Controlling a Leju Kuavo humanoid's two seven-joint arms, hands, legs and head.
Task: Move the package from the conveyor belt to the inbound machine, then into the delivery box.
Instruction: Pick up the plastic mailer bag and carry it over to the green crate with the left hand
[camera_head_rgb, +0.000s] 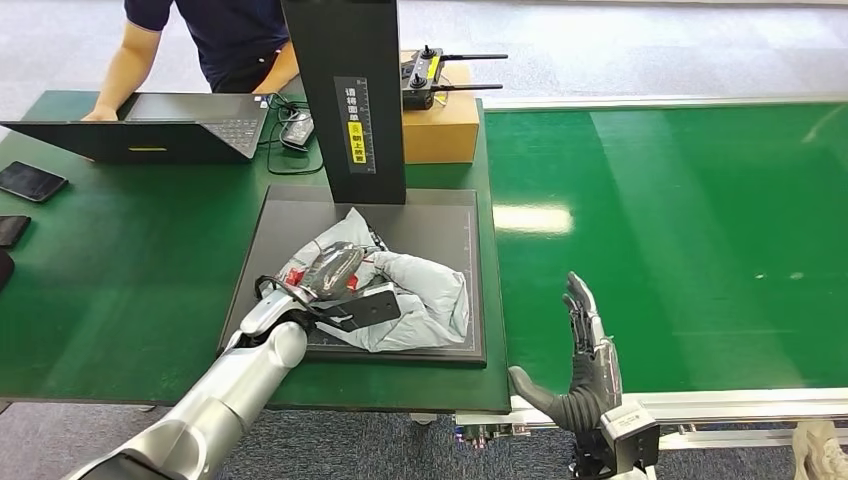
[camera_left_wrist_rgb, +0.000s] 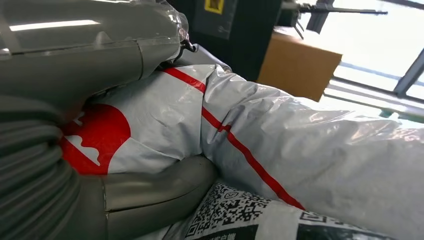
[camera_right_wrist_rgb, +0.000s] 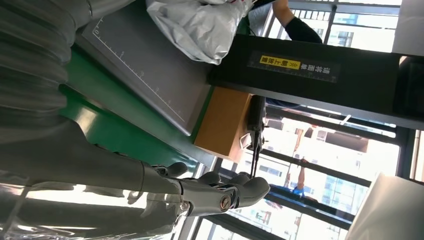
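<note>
Package (camera_head_rgb: 415, 290), a crumpled grey mailer with red markings, lies on the dark platform of the inbound machine (camera_head_rgb: 470, 225), gripped by the left hand (camera_head_rgb: 325, 285), whose fingers (camera_left_wrist_rgb: 150, 187) curl round the bag's near end. The silver left arm (camera_head_rgb: 235, 385) reaches in low over the green desk (camera_head_rgb: 120, 290). The right hand (camera_head_rgb: 585, 370) stands upright at the edge of the conveyor belt (camera_head_rgb: 680, 230), fingers straight and spread, holding nothing. Behind, a person (camera_head_rgb: 215, 40) leans over a laptop (camera_head_rgb: 150, 130).
</note>
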